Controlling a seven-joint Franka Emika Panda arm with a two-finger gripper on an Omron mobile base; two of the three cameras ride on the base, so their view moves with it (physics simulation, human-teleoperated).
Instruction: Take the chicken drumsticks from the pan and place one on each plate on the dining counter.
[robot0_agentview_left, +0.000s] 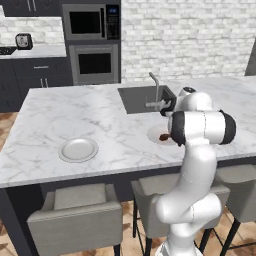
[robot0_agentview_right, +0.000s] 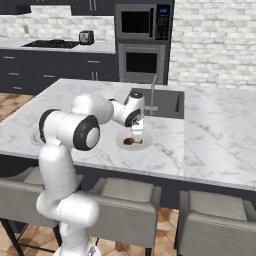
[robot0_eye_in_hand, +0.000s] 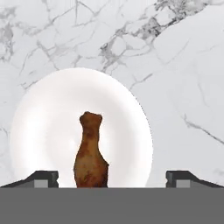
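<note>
One chicken drumstick (robot0_eye_in_hand: 90, 153) lies on the plate (robot0_eye_in_hand: 48, 127) in the hand view, between the gripper (robot0_eye_in_hand: 112, 178)'s wide-open jaws and clear of both fingertips (robot0_eye_in_hand: 43, 178). Left base view adds a second plate (robot0_agentview_left: 78, 149), bare, further left of the sink (robot0_agentview_left: 145, 97) along the dining counter (robot0_agentview_left: 100, 117); the arm hides only the thin end of the drumstick there. Right base view adds a black stove (robot0_agentview_right: 50, 44) and toaster (robot0_agentview_right: 86, 36) on the back worktop beyond the sink, with microwave (robot0_agentview_right: 142, 21) and oven (robot0_agentview_right: 141, 62) in the wall.
</note>
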